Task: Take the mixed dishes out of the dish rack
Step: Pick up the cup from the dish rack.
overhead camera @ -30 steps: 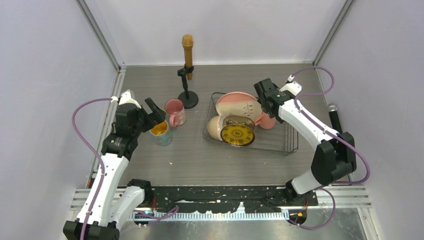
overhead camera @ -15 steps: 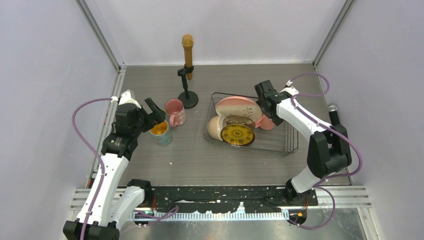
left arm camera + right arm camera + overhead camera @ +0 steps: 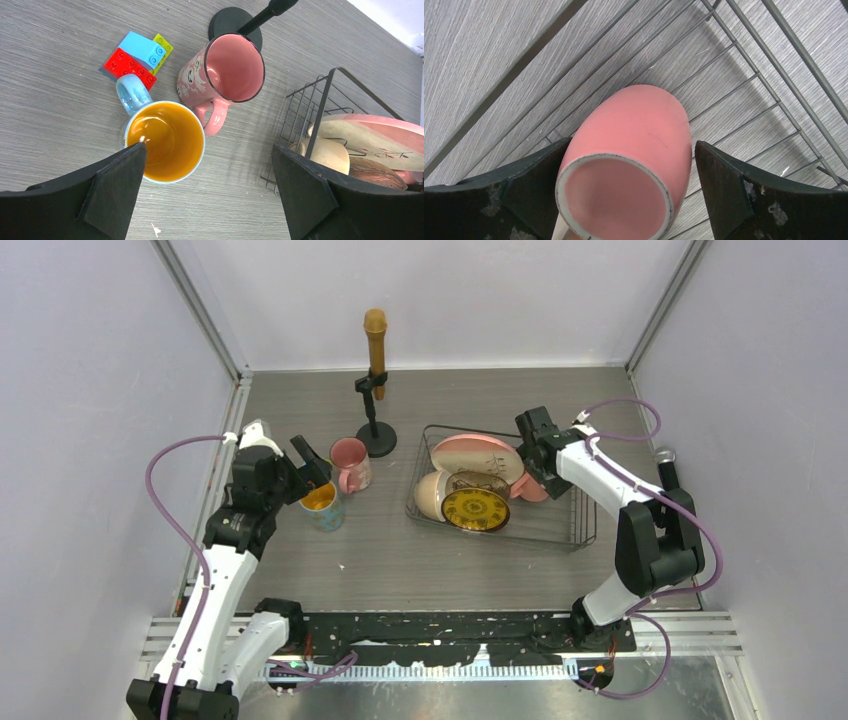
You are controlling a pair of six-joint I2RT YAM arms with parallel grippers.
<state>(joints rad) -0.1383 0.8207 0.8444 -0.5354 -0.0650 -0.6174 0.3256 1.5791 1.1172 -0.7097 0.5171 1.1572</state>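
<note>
The dish rack [image 3: 583, 531], a black wire basket, holds a large pink-and-cream plate [image 3: 478, 454], a cream bowl [image 3: 430, 496], a brownish bowl [image 3: 481, 483] and a small yellow patterned plate [image 3: 475, 511]. A pink mug [image 3: 639, 135] lies on its side on the rack wires [image 3: 744, 65]. My right gripper [image 3: 631, 167] is open and straddles this mug, with a gap on the right side. My left gripper [image 3: 207, 167] is open and holds nothing above the table, beside a mug with yellow inside [image 3: 165, 141] and an upright pink mug [image 3: 227, 70].
A black round-based microphone stand [image 3: 376, 436] with a brown microphone stands behind the two mugs. Toy blocks [image 3: 137, 54] lie next to the yellow mug's handle. A second microphone [image 3: 668, 472] lies at the right wall. Walls close in the table on three sides.
My right gripper has dropped into the back right of the rack, down around the lying pink mug. The left arm has stayed still.
</note>
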